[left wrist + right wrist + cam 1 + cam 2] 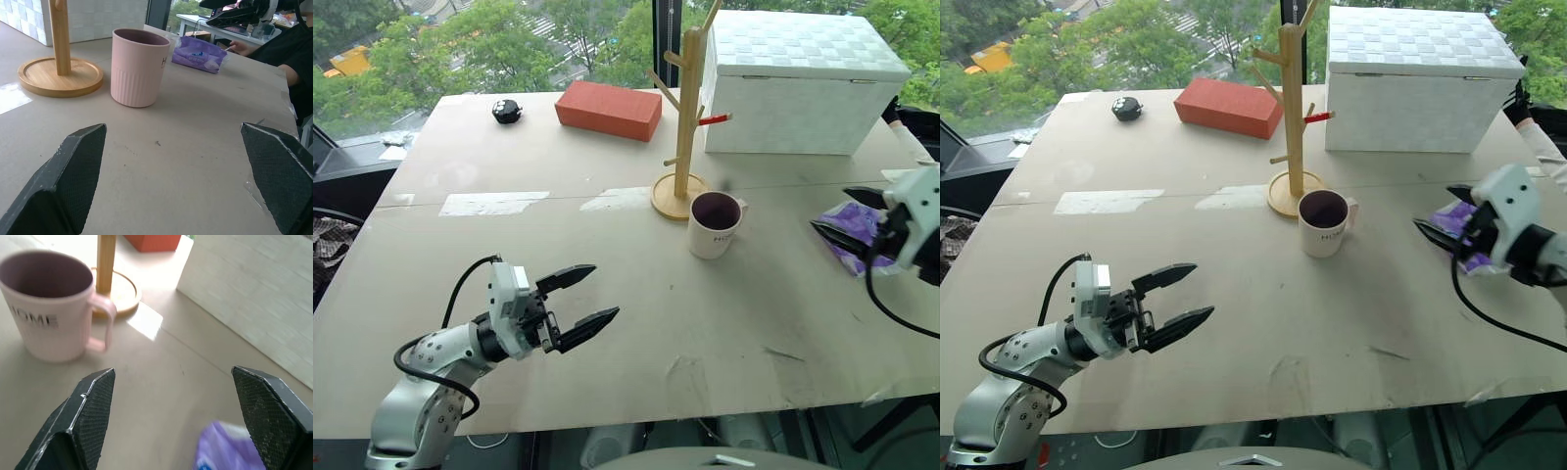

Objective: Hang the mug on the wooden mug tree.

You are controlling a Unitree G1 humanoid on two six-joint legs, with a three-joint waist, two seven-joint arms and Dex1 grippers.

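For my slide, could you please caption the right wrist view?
Open right gripper faces the upright mug beside the wooden mug tree.

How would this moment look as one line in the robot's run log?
mug: upright on table, beside mug tree | not hung | left claw: open, empty | right claw: open, empty

Mug [714, 224] stands upright on table [607, 294], just clear of wooden mug tree [683, 127] base at tree's 5 o'clock. Left hand [587, 302] hovers w/ fingers apart at mug's 8 o'clock; right hand [842, 217], fingers spread, over purple pack [850, 227] at 3 o'clock.
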